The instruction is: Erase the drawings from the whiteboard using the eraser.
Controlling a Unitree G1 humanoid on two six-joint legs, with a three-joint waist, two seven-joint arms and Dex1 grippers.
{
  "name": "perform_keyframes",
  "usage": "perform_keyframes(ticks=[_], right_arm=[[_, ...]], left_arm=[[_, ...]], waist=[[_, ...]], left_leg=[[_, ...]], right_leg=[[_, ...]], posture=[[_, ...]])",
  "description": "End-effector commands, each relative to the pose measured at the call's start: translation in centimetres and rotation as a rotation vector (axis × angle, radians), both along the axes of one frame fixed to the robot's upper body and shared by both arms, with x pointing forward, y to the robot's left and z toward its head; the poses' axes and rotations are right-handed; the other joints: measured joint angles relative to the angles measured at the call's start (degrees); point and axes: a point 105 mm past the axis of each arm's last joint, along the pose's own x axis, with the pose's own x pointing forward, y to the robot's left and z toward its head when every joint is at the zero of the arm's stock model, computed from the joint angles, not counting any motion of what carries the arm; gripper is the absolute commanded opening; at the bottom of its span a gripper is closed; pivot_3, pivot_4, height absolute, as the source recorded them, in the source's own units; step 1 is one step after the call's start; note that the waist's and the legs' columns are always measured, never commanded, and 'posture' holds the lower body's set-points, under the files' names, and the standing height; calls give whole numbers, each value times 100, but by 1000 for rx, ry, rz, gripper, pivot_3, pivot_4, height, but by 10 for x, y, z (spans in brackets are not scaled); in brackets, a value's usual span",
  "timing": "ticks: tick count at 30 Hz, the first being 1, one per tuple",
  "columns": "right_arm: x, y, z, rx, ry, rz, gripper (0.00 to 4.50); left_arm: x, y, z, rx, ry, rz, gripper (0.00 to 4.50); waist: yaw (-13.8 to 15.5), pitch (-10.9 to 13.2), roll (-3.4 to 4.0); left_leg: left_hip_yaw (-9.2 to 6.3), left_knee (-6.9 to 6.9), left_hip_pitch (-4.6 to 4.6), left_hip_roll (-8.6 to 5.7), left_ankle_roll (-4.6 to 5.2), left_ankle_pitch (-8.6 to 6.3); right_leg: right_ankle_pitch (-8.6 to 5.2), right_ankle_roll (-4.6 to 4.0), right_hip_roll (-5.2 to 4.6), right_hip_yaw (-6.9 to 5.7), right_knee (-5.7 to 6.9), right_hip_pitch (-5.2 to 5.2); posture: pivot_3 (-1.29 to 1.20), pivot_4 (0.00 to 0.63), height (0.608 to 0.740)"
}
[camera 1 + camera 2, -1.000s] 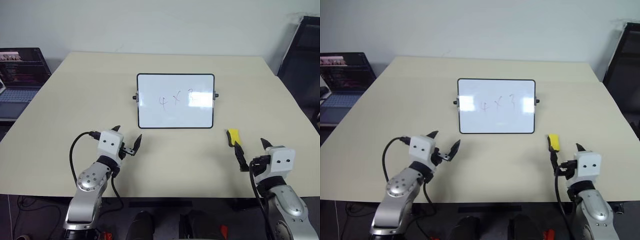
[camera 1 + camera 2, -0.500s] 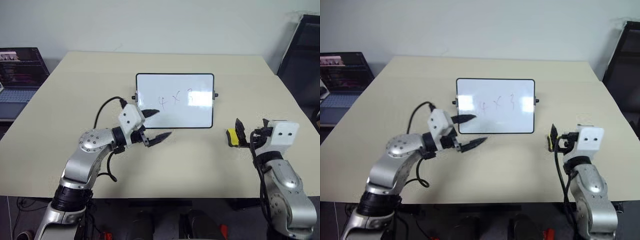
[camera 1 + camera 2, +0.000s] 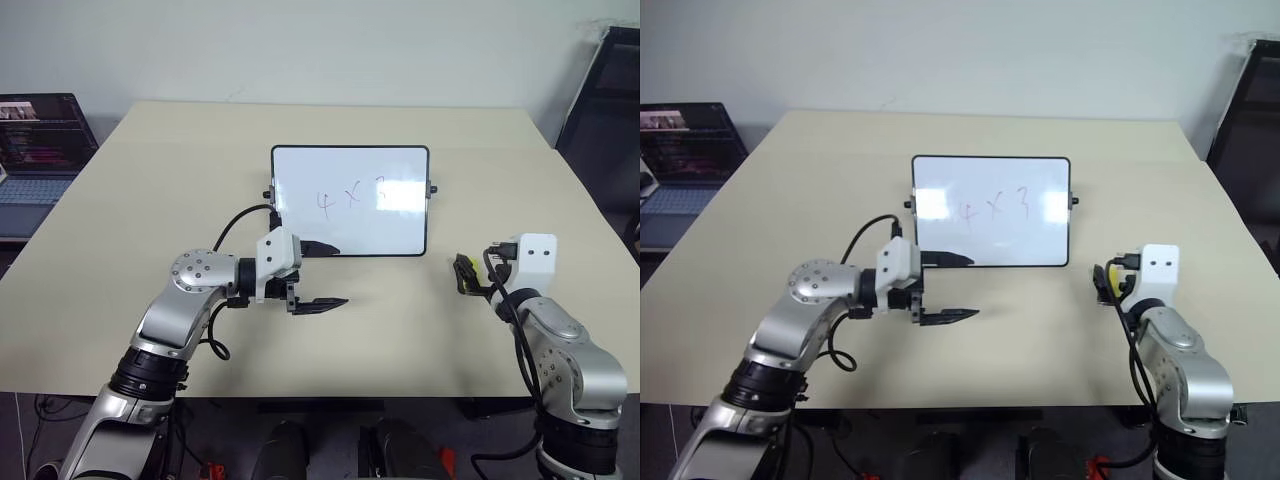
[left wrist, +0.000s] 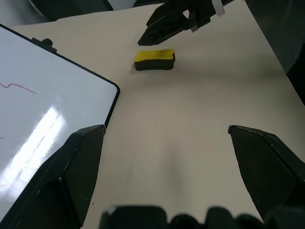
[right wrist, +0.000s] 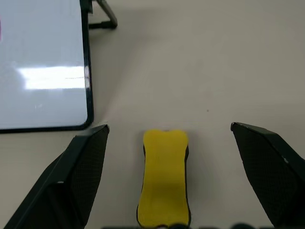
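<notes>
One beige surface (image 3: 150, 200) carries one whiteboard (image 3: 350, 235), propped up near its middle, with one set of drawings (image 3: 350, 197), three reddish characters, on it. One laptop (image 3: 40, 150) sits off the surface's left edge. Two grippers show: the left gripper (image 3: 322, 275), jaws spread, hangs at the whiteboard's near left corner; the right gripper (image 5: 167, 176), jaws spread, straddles the one eraser (image 5: 164, 176), which lies on the surface just right of the whiteboard's near right corner.
</notes>
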Motion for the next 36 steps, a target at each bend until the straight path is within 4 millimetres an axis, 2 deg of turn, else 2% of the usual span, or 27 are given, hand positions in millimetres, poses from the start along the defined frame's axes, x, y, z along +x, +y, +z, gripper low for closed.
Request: perform_keyframes(ticks=[1,7,27,30,36], right_arm=[[4,4,7,-16,-30,12,4483],[5,9,-2,-28,-6,26,4483],[7,1,-21,-29,42,-24,4483],[8,0,-21,-26,33,-34,3906],[10,1,-20,-22,27,-34,1645]], left_arm=[[-1,-4,2,2,-44,-36,4500],[-3,-10,1,-6,-55,-59,4500],[-5,-23,8,-22,-70,-87,4500],[-5,-23,9,-22,-73,-85,4500],[-5,-23,10,-20,-77,-78,4500]], waist=[[0,0,0],[4,0,0],[2,0,0],[2,0,0],[3,0,0]], left_leg=[[0,0,-2,0,0,0],[-5,4,-22,-3,0,0],[-8,5,-23,-2,0,0],[-7,6,-23,-3,0,0],[-8,6,-23,-1,0,0]], right_leg=[[0,0,0,0,1,-3],[0,0,1,-1,1,-18],[1,0,4,-2,3,-18],[1,0,8,-3,3,-18],[1,0,18,-2,4,-18]], posture=[[0,150,740],[0,150,740],[0,150,740],[0,150,740],[0,150,740]])
